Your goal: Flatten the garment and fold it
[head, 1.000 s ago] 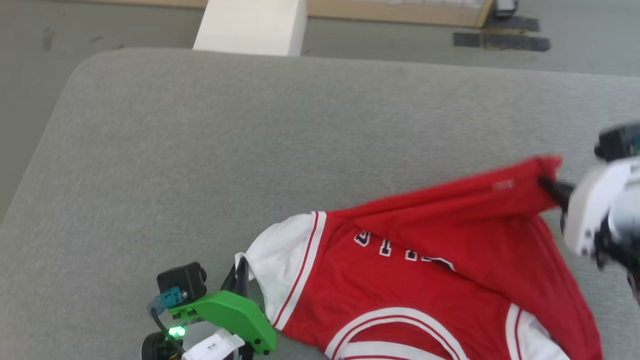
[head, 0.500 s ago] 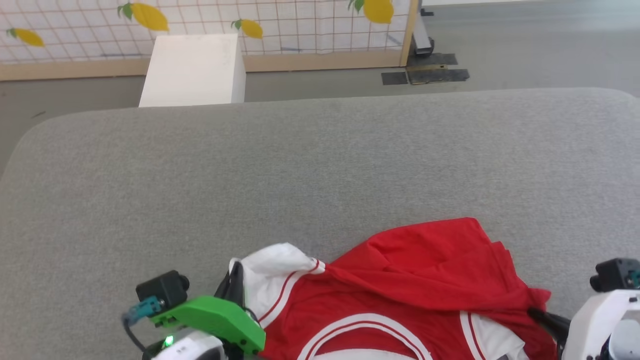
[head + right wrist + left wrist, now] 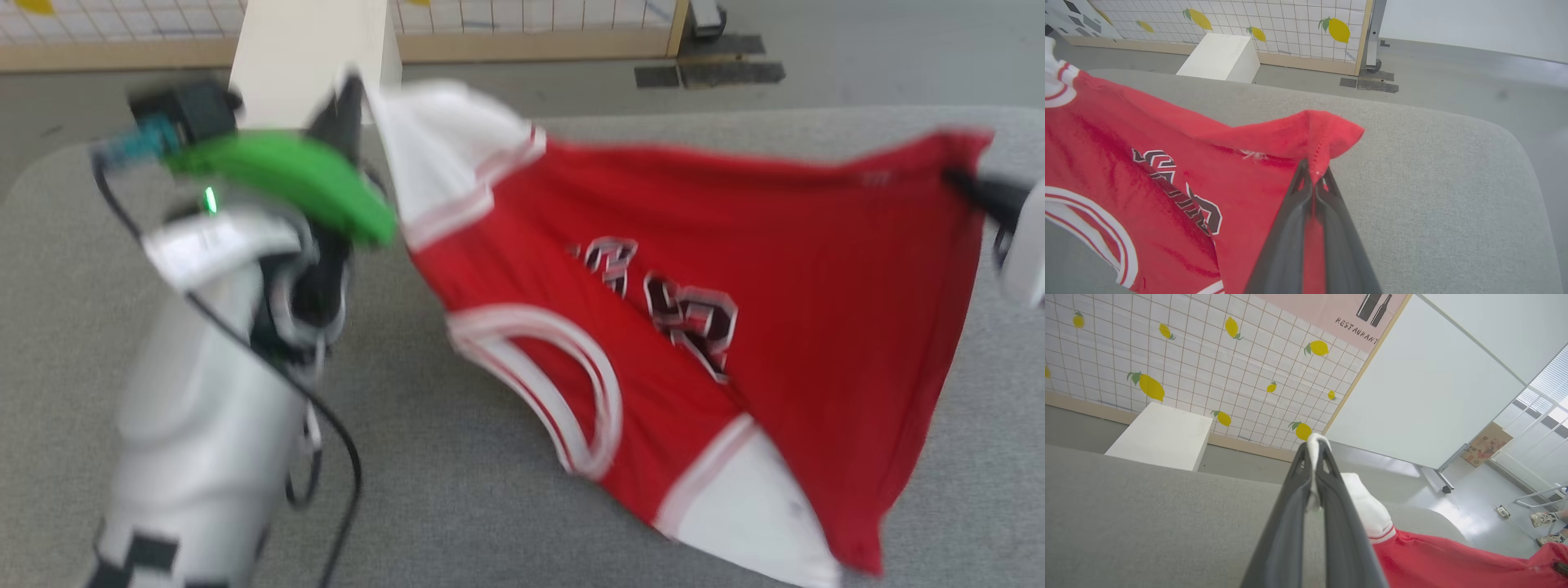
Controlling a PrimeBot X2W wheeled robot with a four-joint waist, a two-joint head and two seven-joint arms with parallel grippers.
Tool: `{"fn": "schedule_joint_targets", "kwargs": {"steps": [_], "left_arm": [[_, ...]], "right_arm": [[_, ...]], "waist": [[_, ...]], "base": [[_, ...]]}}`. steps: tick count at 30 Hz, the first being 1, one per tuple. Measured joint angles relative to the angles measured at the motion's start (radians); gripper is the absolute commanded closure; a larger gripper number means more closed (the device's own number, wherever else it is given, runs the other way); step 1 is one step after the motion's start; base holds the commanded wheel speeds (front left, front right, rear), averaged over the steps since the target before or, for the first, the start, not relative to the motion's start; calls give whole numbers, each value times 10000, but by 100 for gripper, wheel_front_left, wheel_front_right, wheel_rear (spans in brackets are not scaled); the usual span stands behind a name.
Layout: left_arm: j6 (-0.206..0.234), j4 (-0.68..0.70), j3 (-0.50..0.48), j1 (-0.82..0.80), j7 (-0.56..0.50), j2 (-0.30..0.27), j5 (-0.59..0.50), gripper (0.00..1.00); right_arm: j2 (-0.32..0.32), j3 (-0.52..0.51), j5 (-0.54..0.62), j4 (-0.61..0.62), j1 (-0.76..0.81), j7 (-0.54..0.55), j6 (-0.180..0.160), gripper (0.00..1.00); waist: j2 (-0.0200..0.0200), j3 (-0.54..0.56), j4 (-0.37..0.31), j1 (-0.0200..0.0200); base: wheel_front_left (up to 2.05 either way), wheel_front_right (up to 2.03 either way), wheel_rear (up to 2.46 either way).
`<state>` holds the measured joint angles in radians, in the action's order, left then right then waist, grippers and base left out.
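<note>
Beyond the grey fabric-covered worktop, a white box stands on the floor before a lemon-patterned tiled wall. I hold the garment stretched in the air over the worktop, near its far edge. My left jaws are clamped tight on a white sleeve, and my right jaws are pinched on a red hem corner. The lettering faces me, blurred. The other sleeve hangs low.

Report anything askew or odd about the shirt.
The garment hangs skewed: the left gripper pinches a white sleeve, the right gripper a red hem corner, so lettering runs diagonally and the other sleeve sags toward the grey surface.
</note>
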<state>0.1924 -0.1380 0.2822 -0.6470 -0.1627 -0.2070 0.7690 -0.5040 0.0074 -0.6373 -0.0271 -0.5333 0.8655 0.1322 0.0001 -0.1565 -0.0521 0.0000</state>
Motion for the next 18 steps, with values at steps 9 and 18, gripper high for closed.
{"fn": "schedule_joint_targets", "kwargs": {"steps": [9, 18], "left_arm": [[255, -2477, -174, -5575, -604, -449, -926, 100], [566, -3116, -472, -8895, 970, -351, -1632, 100]], "right_arm": [[176, 713, 926, -2178, -5241, -174, 0, 100], [1104, 420, 1948, -4328, -8440, -2079, 0, 100]], "waist": [[0, -1254, 61, 1], [0, -2470, -157, 2]], "base": [[0, 0, 0], [0, 0, 0]]}}
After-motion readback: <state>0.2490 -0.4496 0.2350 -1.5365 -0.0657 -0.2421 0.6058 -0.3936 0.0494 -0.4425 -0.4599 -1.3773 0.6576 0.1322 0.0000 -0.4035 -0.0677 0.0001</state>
